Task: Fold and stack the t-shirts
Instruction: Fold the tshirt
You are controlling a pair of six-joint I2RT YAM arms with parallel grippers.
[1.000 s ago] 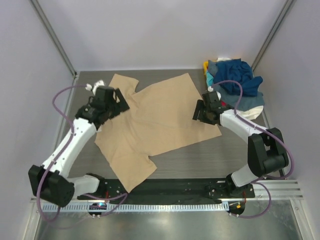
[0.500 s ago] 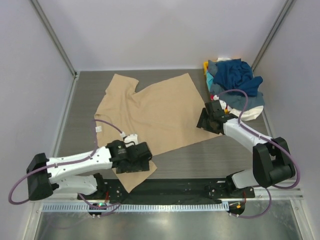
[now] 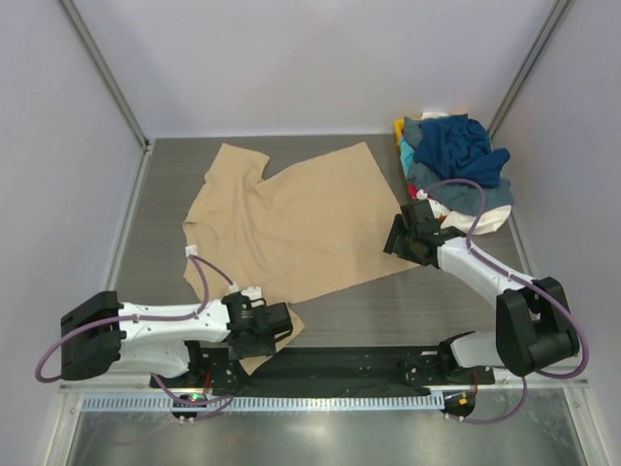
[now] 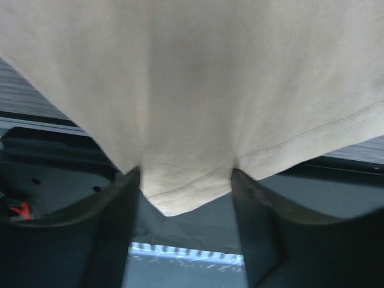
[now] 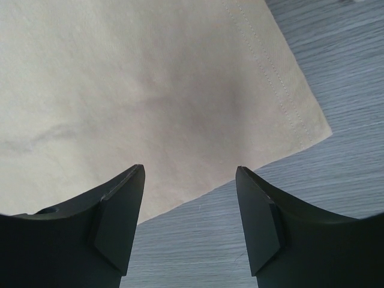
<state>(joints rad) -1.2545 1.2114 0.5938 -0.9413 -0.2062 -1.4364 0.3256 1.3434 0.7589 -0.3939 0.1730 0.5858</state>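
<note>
1. Since a second ago, my left gripper (image 3: 270,325) has swung from the far-left shoulder of the tan tee (image 3: 291,218) to its near sleeve. My right gripper (image 3: 405,238) has only edged nearer along the right hem.
2. Step in hand, as I judge it: taking hold of the tan tee for its first fold.
3. Left fingers (image 4: 123,198) stand apart, with the sleeve hem bunched between them and no pinch visible. Right fingers (image 5: 120,210) stand apart over the hem corner and hold nothing.
4. Next move, by judgement: both pairs must close on a single layer of cloth, then lift and carry together so the tee folds without dragging.
5. Tan tee: spread open on the table (image 3: 408,301), centre-left, mostly smooth, its near sleeve at the near edge.
6. Pile (image 3: 456,155): the other tees, unfolded, in the far-right corner.
</note>
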